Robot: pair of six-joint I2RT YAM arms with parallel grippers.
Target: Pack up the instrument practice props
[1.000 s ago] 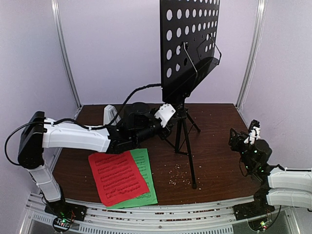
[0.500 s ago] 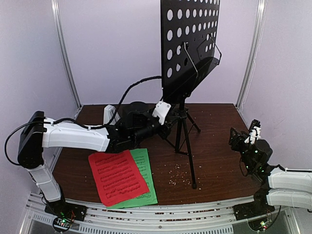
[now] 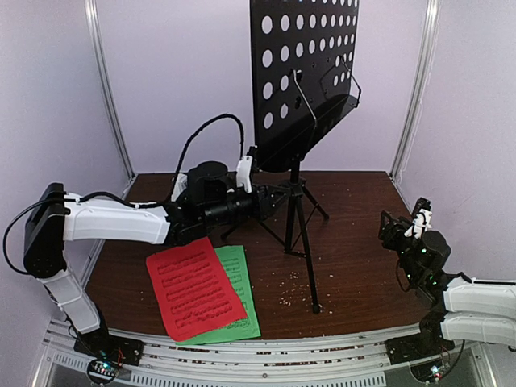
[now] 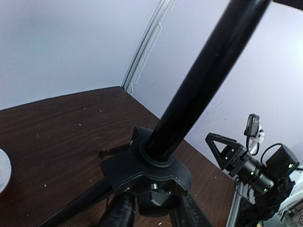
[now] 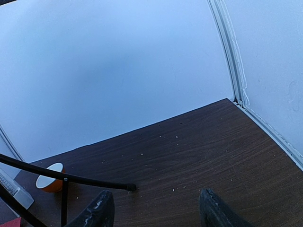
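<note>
Front left on the table (image 3: 355, 266), the red page (image 3: 193, 297) lies over the green page (image 3: 240, 298). Near right, the right gripper (image 5: 155, 194) hovers, fingers spread and empty. Further back, mid-table, the left gripper (image 3: 274, 200) is right at the music stand (image 3: 302, 89) pole by its tripod hub, though I cannot tell if it pinches it.

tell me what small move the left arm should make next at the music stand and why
Probably close the left gripper firmly on the tall black tripod music stand's pole just above the leg hub. Its jaws sit right at the pole, but a firm grip isn't visible, and the big perforated desk rides high, so the stand could tip.
</note>
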